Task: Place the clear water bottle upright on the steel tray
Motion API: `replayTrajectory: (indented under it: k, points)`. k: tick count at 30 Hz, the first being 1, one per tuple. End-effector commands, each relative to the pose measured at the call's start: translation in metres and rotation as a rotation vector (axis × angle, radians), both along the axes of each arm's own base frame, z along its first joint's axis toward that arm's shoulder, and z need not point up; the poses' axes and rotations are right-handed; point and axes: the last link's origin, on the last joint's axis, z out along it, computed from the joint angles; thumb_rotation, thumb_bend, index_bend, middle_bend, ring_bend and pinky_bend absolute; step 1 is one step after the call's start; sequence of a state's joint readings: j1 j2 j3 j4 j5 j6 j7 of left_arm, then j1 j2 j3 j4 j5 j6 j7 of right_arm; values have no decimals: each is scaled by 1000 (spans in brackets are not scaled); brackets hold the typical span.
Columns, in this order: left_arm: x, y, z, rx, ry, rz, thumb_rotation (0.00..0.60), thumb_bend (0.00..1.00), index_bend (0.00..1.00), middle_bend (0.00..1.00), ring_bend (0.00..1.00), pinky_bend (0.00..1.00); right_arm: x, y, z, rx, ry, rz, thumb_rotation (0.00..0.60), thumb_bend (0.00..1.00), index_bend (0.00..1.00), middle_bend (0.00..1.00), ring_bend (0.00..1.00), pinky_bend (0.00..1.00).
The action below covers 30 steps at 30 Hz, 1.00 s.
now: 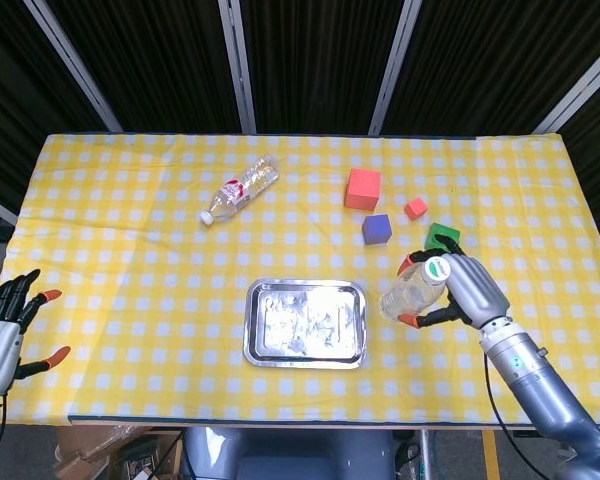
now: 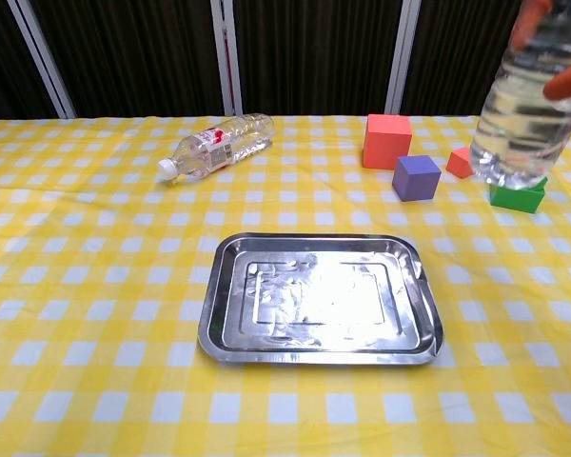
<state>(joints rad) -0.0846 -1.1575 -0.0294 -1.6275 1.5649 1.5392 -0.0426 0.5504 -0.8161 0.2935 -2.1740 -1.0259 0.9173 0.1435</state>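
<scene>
Now the right hand [image 1: 468, 288] carries the bottle [image 1: 414, 290] upright at the tray's [image 1: 355, 350] 3 o'clock; next, move it to 9 o'clock and lower it. The left hand [image 1: 5, 335] idles, fingers spread.

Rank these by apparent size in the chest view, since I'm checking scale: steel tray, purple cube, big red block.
1. steel tray
2. big red block
3. purple cube

The tray sits nearer the camera, but it is clearly largest.

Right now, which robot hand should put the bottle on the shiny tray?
The right hand. It already holds the clear water bottle upright in the air, just beside the steel tray. The left hand is open and far off at the table's edge.
</scene>
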Motion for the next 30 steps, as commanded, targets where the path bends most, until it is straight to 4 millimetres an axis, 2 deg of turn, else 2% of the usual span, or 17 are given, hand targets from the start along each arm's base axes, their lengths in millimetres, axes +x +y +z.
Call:
replayTrajectory:
  k: [1,4,8,12,18,20,24,27,30]
  points:
    - [0,0,1,2,-1,-1,600,185,226,0,0,0,-30,8,-39,81,-51,-44,600,172,672,542,298,0]
    - [-1,0,2,9,-5,1,600,185,226,0,0,0,-38,11,-52,103,-66,-43,600,173,672,541,299,0]
    - [-2,0,4,13,-8,5,600,185,226,0,0,0,-28,6,-47,66,-75,3,600,173,672,545,299,0]
    - [-2,0,5,11,-15,4,600,185,226,0,0,0,4,0,-18,4,-56,77,600,174,672,550,299,0]
    - [-2,0,9,19,-28,4,600,185,225,0,0,0,69,5,36,-84,-8,178,600,175,672,551,300,0]
    - [-2,-1,10,22,-33,3,600,185,225,0,0,0,82,2,48,-105,21,201,600,174,672,551,302,0]
    - [-3,-2,12,22,-41,3,600,184,225,0,0,0,85,0,59,-90,67,200,600,174,672,550,305,0]
    - [-2,-3,13,18,-45,-1,600,184,225,0,0,0,74,3,58,-68,90,162,600,174,672,550,305,0]
    - [-2,-3,12,17,-44,-4,600,185,225,0,0,0,57,9,45,-29,98,114,600,174,672,551,305,0]
